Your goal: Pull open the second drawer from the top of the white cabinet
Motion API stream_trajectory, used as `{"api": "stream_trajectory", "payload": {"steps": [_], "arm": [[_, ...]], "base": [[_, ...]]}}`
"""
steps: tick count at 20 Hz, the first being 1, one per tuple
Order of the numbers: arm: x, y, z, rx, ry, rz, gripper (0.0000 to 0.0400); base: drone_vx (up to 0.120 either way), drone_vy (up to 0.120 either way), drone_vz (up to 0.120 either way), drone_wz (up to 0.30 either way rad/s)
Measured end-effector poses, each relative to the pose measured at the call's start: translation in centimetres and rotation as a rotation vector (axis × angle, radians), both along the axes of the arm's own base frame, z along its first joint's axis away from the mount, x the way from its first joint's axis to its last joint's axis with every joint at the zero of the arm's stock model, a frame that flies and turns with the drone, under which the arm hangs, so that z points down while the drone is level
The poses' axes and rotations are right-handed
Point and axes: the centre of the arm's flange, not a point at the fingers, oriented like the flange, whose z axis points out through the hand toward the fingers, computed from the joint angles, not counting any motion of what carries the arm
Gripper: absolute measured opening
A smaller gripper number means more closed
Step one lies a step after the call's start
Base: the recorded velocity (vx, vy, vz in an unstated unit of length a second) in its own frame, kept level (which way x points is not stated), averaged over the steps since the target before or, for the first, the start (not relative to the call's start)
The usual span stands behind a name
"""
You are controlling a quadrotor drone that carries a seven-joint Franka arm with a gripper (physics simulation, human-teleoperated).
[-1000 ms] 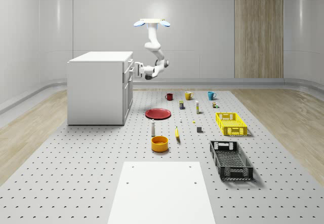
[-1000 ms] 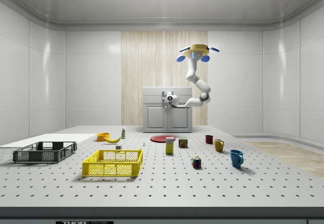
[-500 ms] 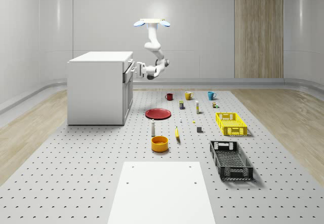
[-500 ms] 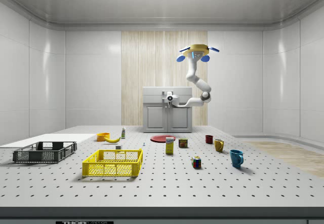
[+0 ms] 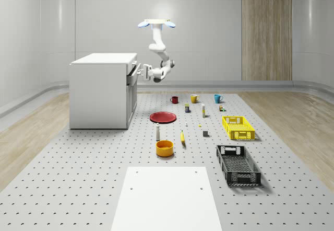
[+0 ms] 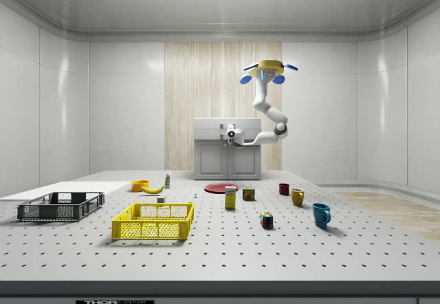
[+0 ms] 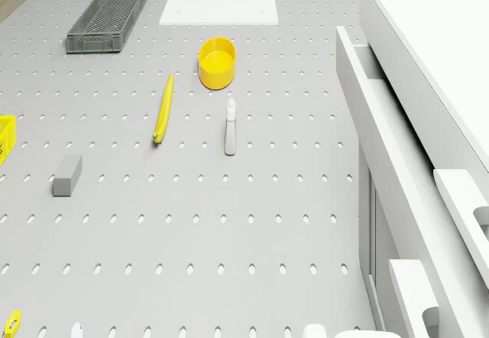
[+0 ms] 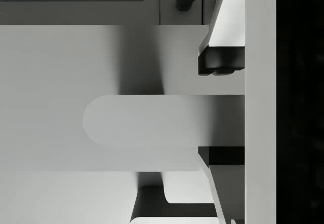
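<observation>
Partly out of the white cabinet (image 5: 99, 92), near its top: drawer (image 5: 132, 70), its handle (image 8: 142, 120) pinched by the claw (image 5: 142, 73).
Fingers (image 8: 223, 62) set on either side of the rounded handle, at about three o'clock of the cabinet in the whole-scene view. Hovering at one o'clock of the claw, well above the counter (image 5: 78, 178): drone (image 5: 156, 23). Lying at five o'clock of the cabinet: red plate (image 5: 163, 117).

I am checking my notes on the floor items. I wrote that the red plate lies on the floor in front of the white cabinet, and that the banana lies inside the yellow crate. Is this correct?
Not fully. The red plate does lie on the floor in front of the white cabinet, but the banana is not inside the yellow crate. It lies on the bare floor beside the yellow bowl, as the whole-scene view shows.
</observation>
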Motion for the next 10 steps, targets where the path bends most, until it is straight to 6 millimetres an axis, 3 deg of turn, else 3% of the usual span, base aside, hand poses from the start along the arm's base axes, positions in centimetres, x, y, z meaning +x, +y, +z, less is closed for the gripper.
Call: {"api": "stream_trajectory", "payload": {"steps": [4, 10], "arm": [[0.1, -0.9, -0.2, 0.014, -0.002, 0.0, 0.0124], [0.0, -3.0, 0.0, 0.011, 0.035, 0.0, 0.0142]], "base": [[0.0, 0.0, 0.0, 0.0], [0.0, 0.0, 0.0, 0.0]]}}
